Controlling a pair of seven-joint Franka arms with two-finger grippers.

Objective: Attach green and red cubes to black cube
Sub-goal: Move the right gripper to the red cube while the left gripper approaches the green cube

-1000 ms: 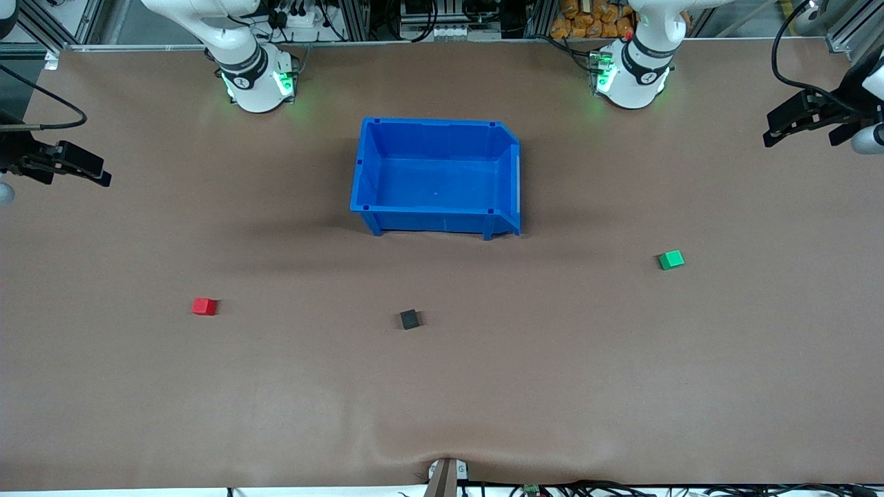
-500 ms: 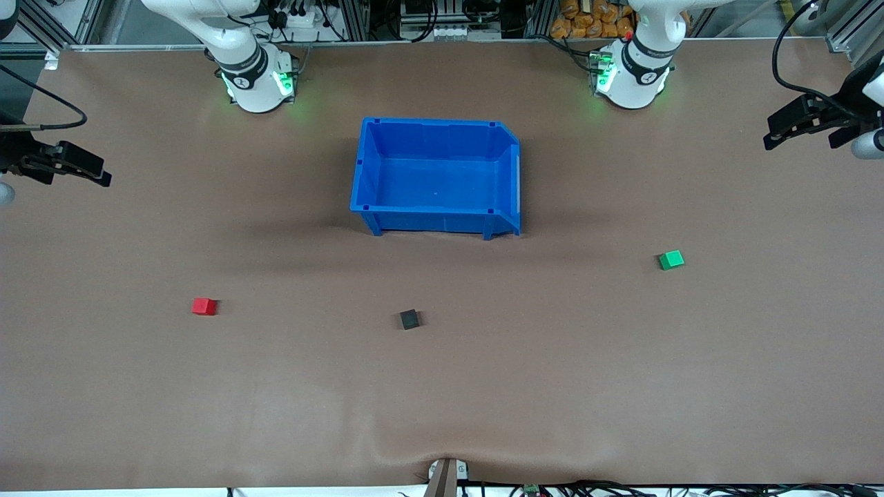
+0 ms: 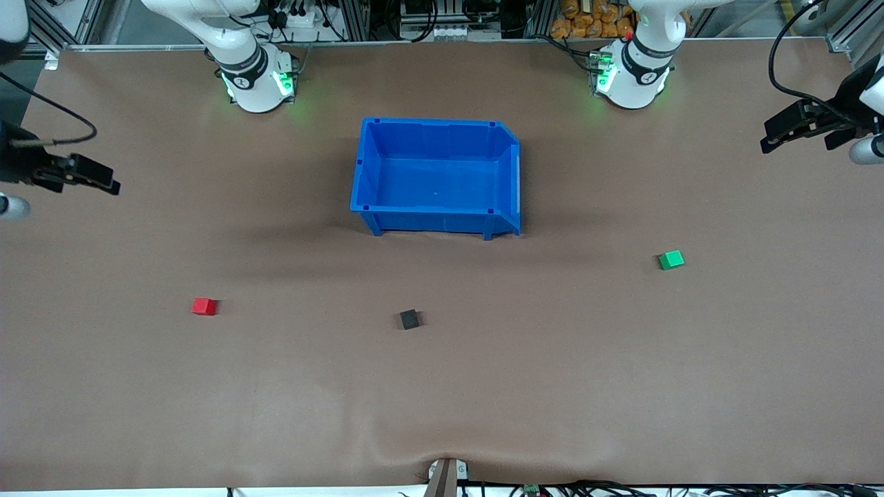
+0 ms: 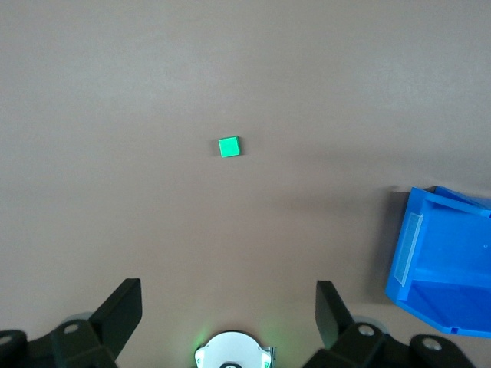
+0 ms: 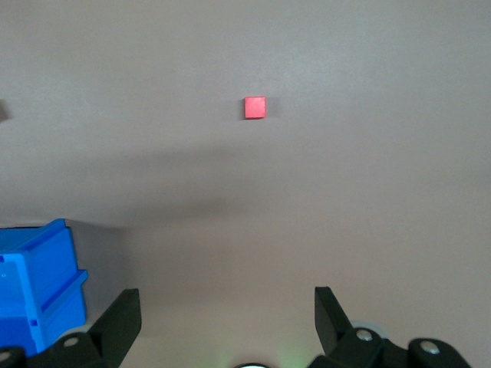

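Observation:
The black cube [image 3: 409, 319] sits on the brown table, closer to the front camera than the blue bin. Toward the right arm's end lies the red cube [image 3: 204, 306] [image 5: 255, 107]; the green cube [image 3: 670, 259] [image 4: 229, 146] lies toward the left arm's end. All three stand apart. My right gripper [image 3: 109, 183] [image 5: 226, 314] hangs open and empty in the air over its end of the table. My left gripper [image 3: 768, 139] [image 4: 229, 307] is likewise open and empty, high over its own end.
An empty blue bin [image 3: 435, 121] [image 4: 430, 253] [image 5: 46, 261] stands mid-table between the two arm bases. The table top is smooth, with a small grey bracket at the edge nearest the front camera.
My right gripper has shifted a little toward the middle of the table. My left gripper has drifted only slightly. The cubes have not moved.

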